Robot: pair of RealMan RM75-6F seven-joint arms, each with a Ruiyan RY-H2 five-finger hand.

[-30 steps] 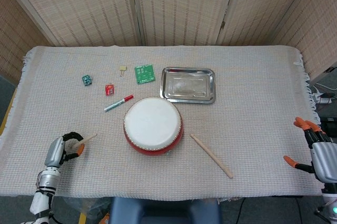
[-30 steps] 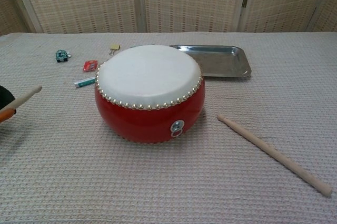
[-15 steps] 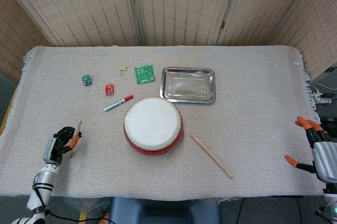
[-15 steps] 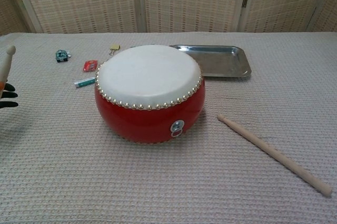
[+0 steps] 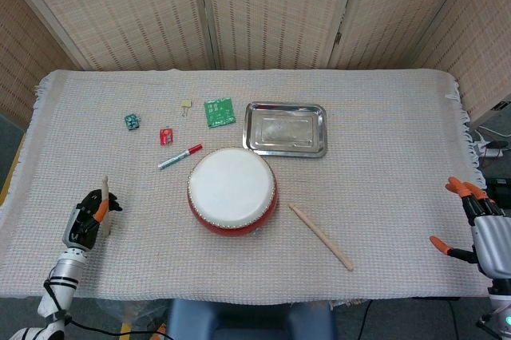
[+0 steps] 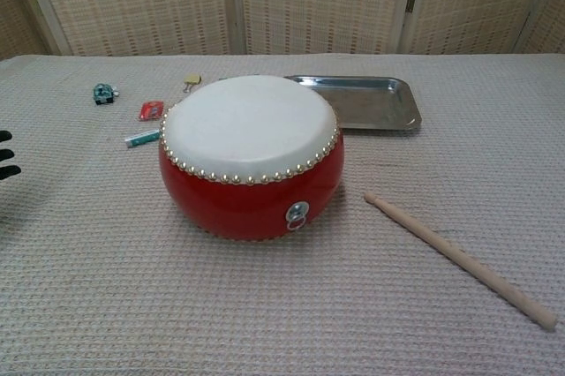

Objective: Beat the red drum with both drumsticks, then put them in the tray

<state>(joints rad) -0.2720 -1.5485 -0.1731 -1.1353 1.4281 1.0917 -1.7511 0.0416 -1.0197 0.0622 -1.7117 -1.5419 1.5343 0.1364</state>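
left hand grasps stick, upright | right hand released, empty | next: right takes stick 2, well inboard of it | drum between hands

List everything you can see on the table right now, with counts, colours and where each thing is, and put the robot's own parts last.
drum: 1, red with white head, table centre
tray: 1, silver metal, behind the drum
drumstick on the table: 1, pale wood, right of the drum
drumstick in hand: 1, pale wood, near left edge
marker: 1, red and white, left-rear of the drum
green card: 1, left of the tray
binder clip: 1, yellowish, beside the card
red small item: 1, behind the marker's left end
teal small item: 1, furthest left
left hand: grips the drumstick
right hand: fingers apart, right edge
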